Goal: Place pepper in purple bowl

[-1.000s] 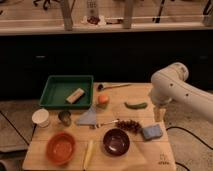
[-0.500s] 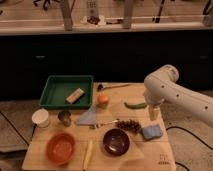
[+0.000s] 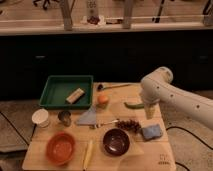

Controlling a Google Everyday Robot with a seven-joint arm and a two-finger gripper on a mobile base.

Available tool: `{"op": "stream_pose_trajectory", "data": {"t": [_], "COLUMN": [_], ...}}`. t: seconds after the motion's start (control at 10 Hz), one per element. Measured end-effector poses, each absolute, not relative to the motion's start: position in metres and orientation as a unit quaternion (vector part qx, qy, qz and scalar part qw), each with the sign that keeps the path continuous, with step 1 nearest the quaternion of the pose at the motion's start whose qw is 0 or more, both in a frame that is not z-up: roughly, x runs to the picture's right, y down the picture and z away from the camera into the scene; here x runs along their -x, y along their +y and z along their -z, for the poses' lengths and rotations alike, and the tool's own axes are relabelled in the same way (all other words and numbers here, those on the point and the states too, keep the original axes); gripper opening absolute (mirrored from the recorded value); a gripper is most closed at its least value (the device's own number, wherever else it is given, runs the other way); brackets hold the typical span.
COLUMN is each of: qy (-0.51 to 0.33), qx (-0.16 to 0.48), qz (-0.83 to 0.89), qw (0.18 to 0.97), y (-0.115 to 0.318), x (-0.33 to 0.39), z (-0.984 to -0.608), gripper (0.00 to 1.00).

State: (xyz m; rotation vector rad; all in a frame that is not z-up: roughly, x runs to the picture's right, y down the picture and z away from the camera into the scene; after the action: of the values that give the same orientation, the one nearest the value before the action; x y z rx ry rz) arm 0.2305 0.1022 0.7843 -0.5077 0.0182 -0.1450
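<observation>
The green pepper (image 3: 133, 105) lies on the wooden table (image 3: 75, 155) at the right, partly behind my gripper. My gripper (image 3: 149, 112) hangs from the white arm (image 3: 175, 97), just right of and above the pepper's end. The purple bowl (image 3: 116, 141) sits empty near the front of the table, below and left of the gripper.
A green tray (image 3: 66, 91) with a tan block stands at the back left. An orange fruit (image 3: 102, 99), a spoon (image 3: 112, 87), dark grapes (image 3: 129, 125), a blue sponge (image 3: 151, 131), an orange-red bowl (image 3: 61, 148), a pale yellow item (image 3: 88, 153), a white cup (image 3: 41, 117) and a metal cup (image 3: 64, 118) lie around.
The arm has swung left and down, bringing the gripper from the table's right edge to right beside the pepper. The objects have not moved.
</observation>
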Motion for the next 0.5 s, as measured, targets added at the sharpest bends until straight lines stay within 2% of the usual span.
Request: {"op": "stream_pose_trajectory", "data": {"t": [0.5], "qy": [-0.005], "qx": [0.246], "qz": [0.070], "qw": [0.967], "y": [0.103], "x": [-0.223], "z": [-0.807], "gripper": [0.80]}}
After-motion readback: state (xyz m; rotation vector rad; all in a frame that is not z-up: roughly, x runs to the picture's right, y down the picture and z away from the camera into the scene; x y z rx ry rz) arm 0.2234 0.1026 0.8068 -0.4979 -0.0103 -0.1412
